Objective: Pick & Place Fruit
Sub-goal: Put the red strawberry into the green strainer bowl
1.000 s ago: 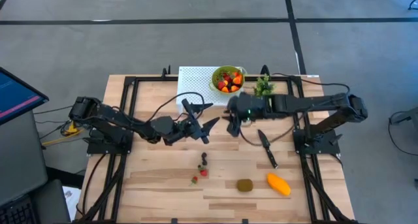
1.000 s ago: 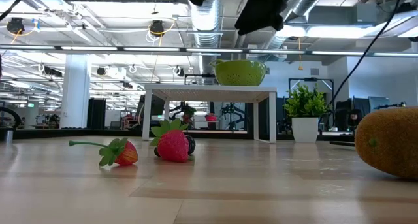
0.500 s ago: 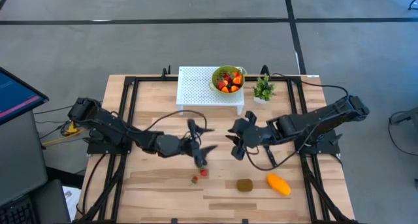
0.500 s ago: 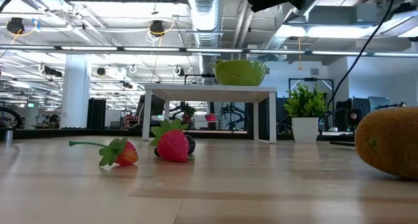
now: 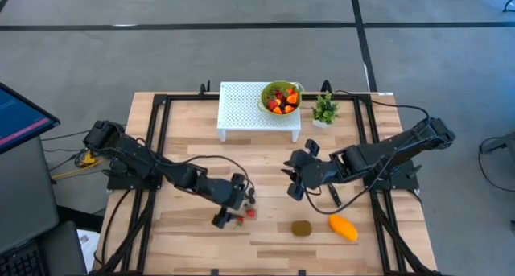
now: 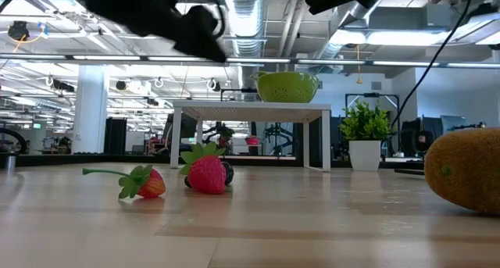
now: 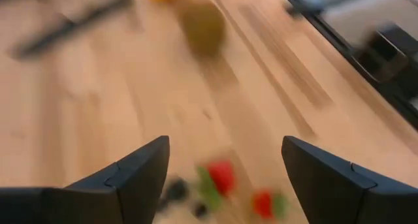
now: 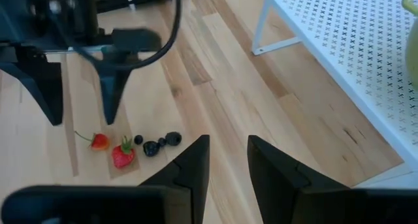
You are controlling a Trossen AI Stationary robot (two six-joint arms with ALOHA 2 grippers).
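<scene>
From above, the left gripper (image 5: 229, 208) hangs over the little cluster of berries (image 5: 248, 202) on the table (image 5: 185, 228), and most of them show beside its dark body. The left wrist view is smeared, yet its two fingers (image 7: 140, 172) stand wide apart with two red strawberries (image 7: 222, 176) and some dark berries (image 7: 175, 190) between and beyond them, the kiwi (image 7: 202, 27) farther off. The low view shows the berries closer: a small strawberry (image 6: 148, 182) with a long green stem lies apart from a bigger strawberry (image 6: 206, 174), and a dark berry (image 6: 227, 173) touches that one's far side. The kiwi (image 6: 465, 170) is cut off at that picture's edge.

The right wrist view counts the loose pieces best: two strawberries (image 8: 122, 155) and four dark berries (image 8: 157, 144) in a row, just beside the left arm's spread fingers (image 8: 112, 93). The right gripper (image 5: 294, 178) hovers mid-table, near the kiwi (image 5: 302, 228) and the mango (image 5: 344, 227), its own fingers (image 8: 189, 168) slightly apart on nothing.

More fruit fills the green bowl (image 5: 265, 101) on the white perforated stand (image 5: 241, 107); its pieces are too small to count. A potted plant (image 5: 325, 109) stands next to the stand.
</scene>
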